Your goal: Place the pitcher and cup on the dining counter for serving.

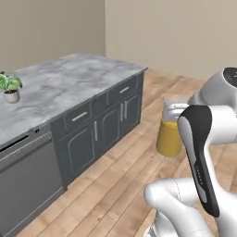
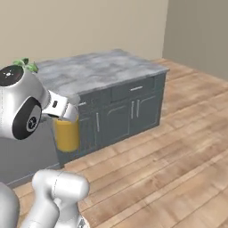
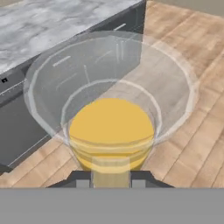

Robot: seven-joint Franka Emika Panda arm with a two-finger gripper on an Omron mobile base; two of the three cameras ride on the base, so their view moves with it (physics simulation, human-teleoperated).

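My gripper (image 3: 110,180) is shut on the pitcher (image 3: 111,127), a clear vessel with orange inside, gripping its near rim from above. The pitcher (image 1: 168,137) hangs in the air over the wooden floor, to the right of the dining counter's (image 1: 69,81) drawer front. From the other side the pitcher (image 2: 67,133) hangs below my hand, in front of the dining counter (image 2: 102,69). The grey-veined marble top (image 3: 52,22) lies beyond the pitcher in the hand view. The cup is out of view.
A small potted plant (image 1: 10,88) stands on the counter's left part, its leaves (image 2: 24,64) showing behind my arm. A dishwasher front (image 1: 28,180) sits under the counter's left end. Open wooden floor (image 2: 169,151) stretches to the right. Beige walls back the counter.
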